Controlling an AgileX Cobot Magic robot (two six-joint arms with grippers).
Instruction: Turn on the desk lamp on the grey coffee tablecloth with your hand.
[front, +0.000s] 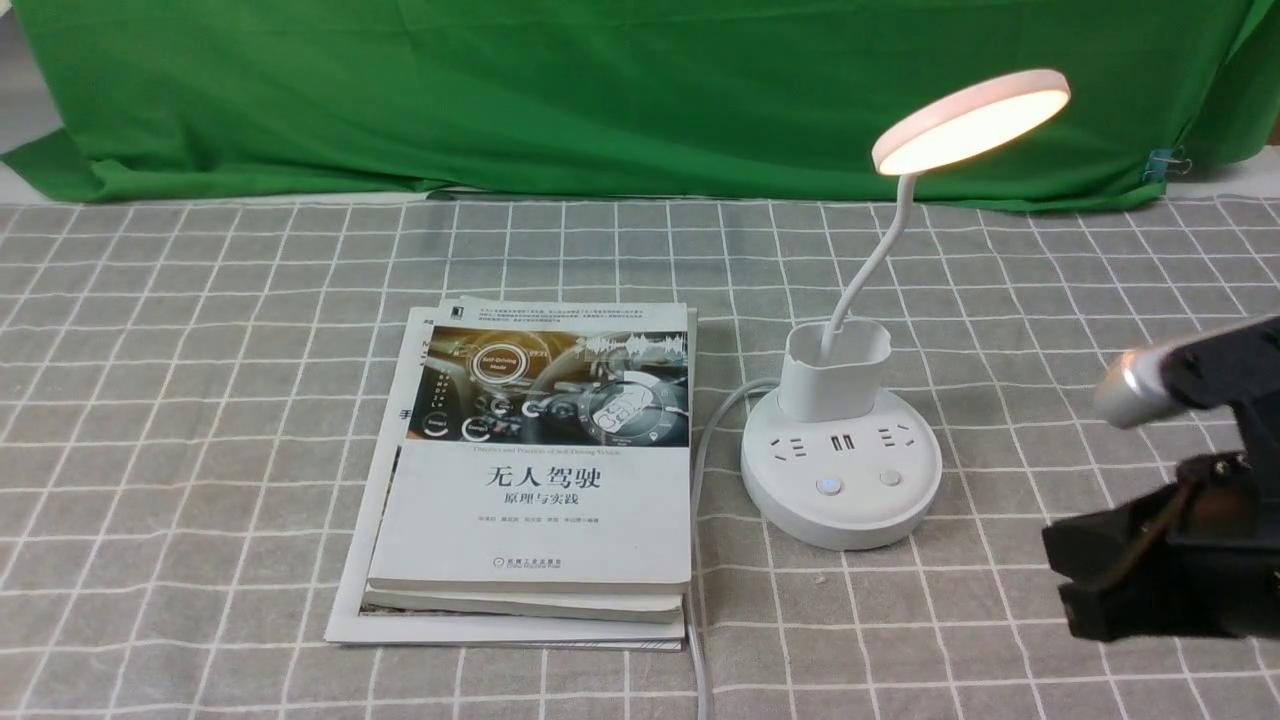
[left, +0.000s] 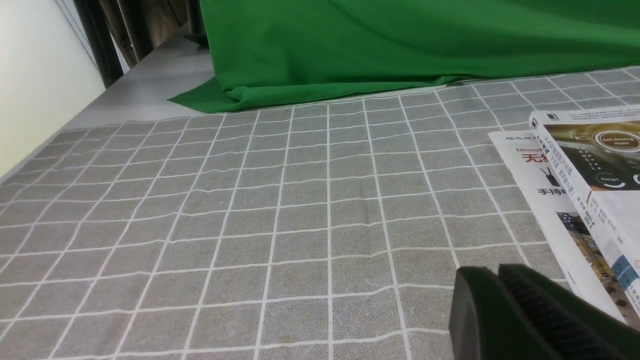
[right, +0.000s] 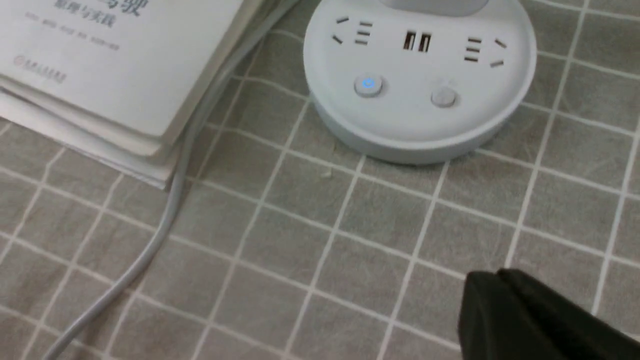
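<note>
The white desk lamp (front: 841, 455) stands on the grey coffee tablecloth (front: 200, 400), right of centre. Its disc head (front: 970, 120) glows warm white. On its round base (right: 420, 90) the left button (right: 368, 85) shows a blue light and the right button (right: 443, 97) is plain. My right gripper (front: 1062, 575) is shut and empty, held above the cloth to the right of and nearer than the base; in the right wrist view the right gripper (right: 495, 274) is clear of the base. My left gripper (left: 492, 270) is shut and empty over bare cloth, left of the books.
A stack of books (front: 530, 470) lies left of the lamp, also in the left wrist view (left: 590, 180). The lamp's grey cord (right: 175, 200) runs between books and base toward the front edge. A green backdrop cloth (front: 600, 90) hangs behind.
</note>
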